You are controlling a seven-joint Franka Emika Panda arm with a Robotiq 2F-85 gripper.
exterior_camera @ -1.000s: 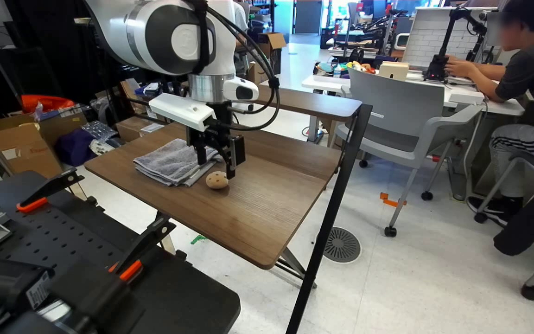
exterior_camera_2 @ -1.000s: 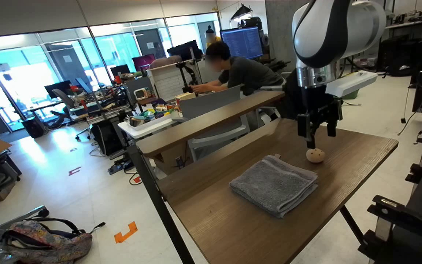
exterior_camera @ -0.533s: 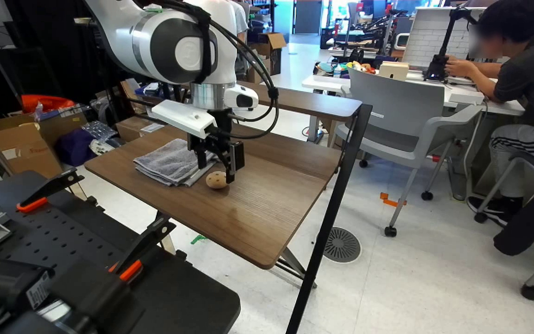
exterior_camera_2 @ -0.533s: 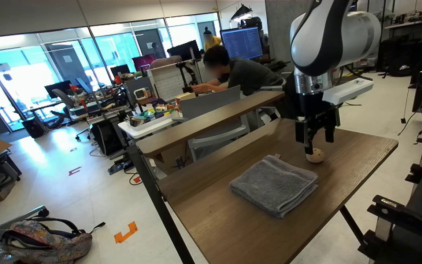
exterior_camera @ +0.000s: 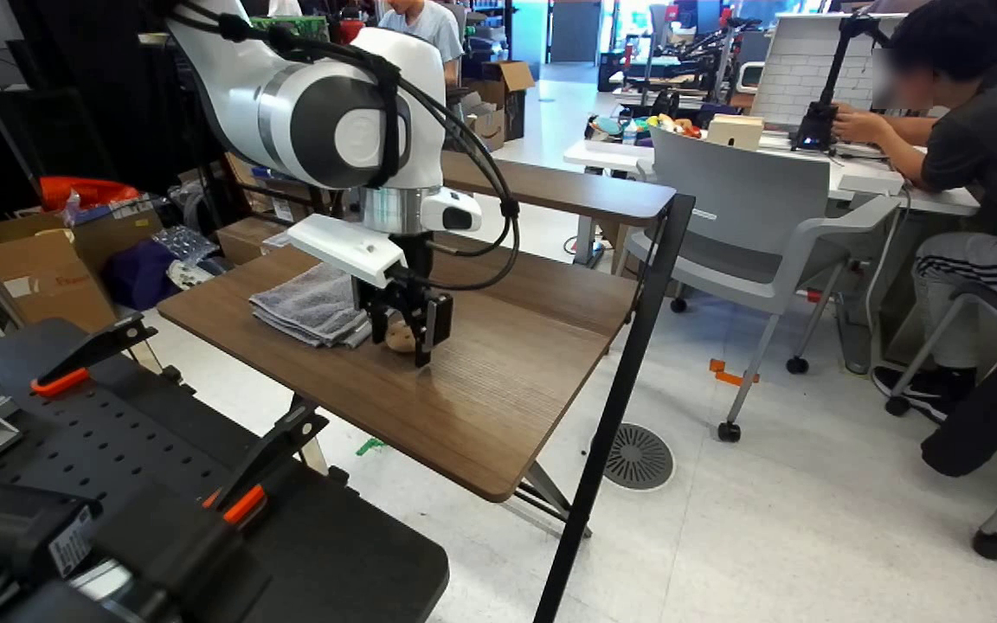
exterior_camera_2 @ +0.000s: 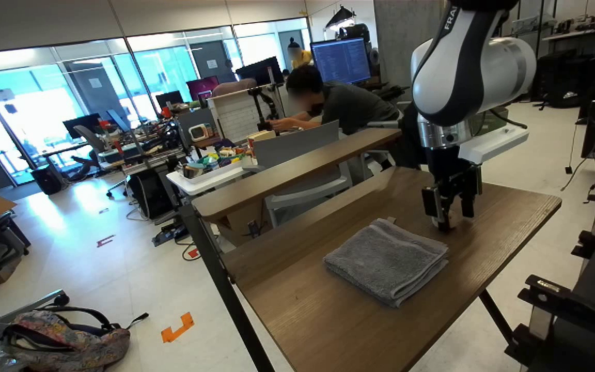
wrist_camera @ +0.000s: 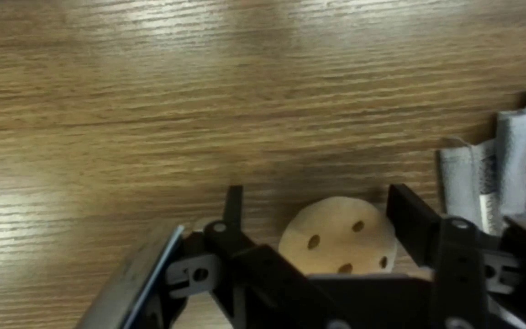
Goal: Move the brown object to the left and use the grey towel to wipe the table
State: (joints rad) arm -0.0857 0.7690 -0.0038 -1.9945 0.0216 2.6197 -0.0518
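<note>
1. Location: The brown lump [wrist_camera: 339, 228] rests on the desk [exterior_camera_2: 318, 310], near the towel [exterior_camera_2: 385, 261] but apart from it. In both exterior views, the jaws hide part of the lump.

2. Jaw state: The jaws stand wide and hold nothing. In the wrist view, bare desk shows between the lump and the outer finger [wrist_camera: 233, 208], the one farther from the towel.

3. Governing relation: The lump lies between the jaws, off centre, toward the towel-side finger [wrist_camera: 409, 224]. That finger is touching the lump or just beside it; which of the two cannot be told.

4. Axis: The lump is roundish, with no clear long axis; its lower edge in the wrist view is covered by the jaws. Their closing line runs roughly from the outer finger, through the lump, toward the towel. No wrist turn appears necessary.

5. Height: The jaws reach down low beside the lump. Clearance above the desk is small.

6. Arm: A single arm [exterior_camera_2: 470, 77] serves the desk; no selection applies.

7. Step in hand (judged): Gripping the lump before moving it. Wiping is pending; the towel lies folded.

8. Next move (judged): Centre the jaws slightly toward the towel, then close. Caution: if the towel-side finger bears first, the lump may roll toward the outer finger.
</note>
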